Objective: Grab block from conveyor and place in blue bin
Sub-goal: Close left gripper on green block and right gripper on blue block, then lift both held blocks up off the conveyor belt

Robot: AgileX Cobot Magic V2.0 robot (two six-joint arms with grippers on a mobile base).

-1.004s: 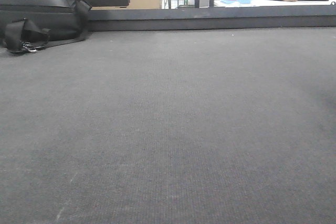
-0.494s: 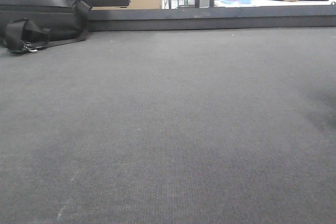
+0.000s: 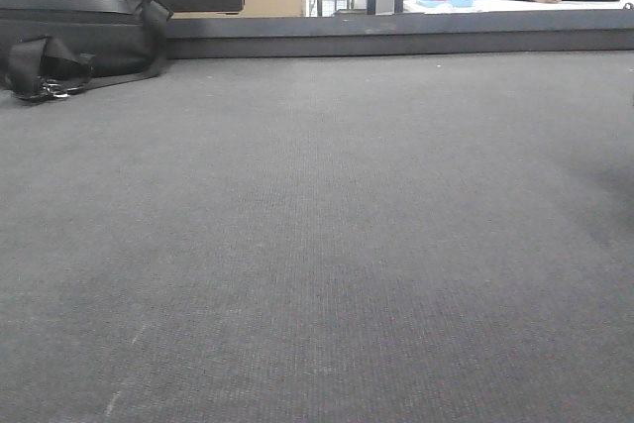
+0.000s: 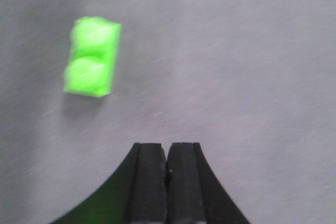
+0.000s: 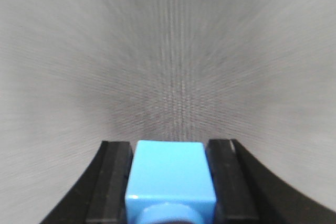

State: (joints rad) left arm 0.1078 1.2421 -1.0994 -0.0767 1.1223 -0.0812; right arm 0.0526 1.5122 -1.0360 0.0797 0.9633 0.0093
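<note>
Grey conveyor [image 3: 317,245] fills your front view. Your right end effector [image 5: 169,156] clamps a blue block [image 5: 169,174]; the left end effector [image 4: 167,153] sits pressed together, empty (a green block [image 4: 92,56] lies nearby on the belt). Swing fast toward the bin and the blue block could slip.

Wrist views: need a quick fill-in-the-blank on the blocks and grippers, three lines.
The held block in the right gripper is ____.
The loose block lying on the conveyor is ____.
The left gripper has its fingers ____, with nothing between them.
Missing: blue; green; shut.
</note>
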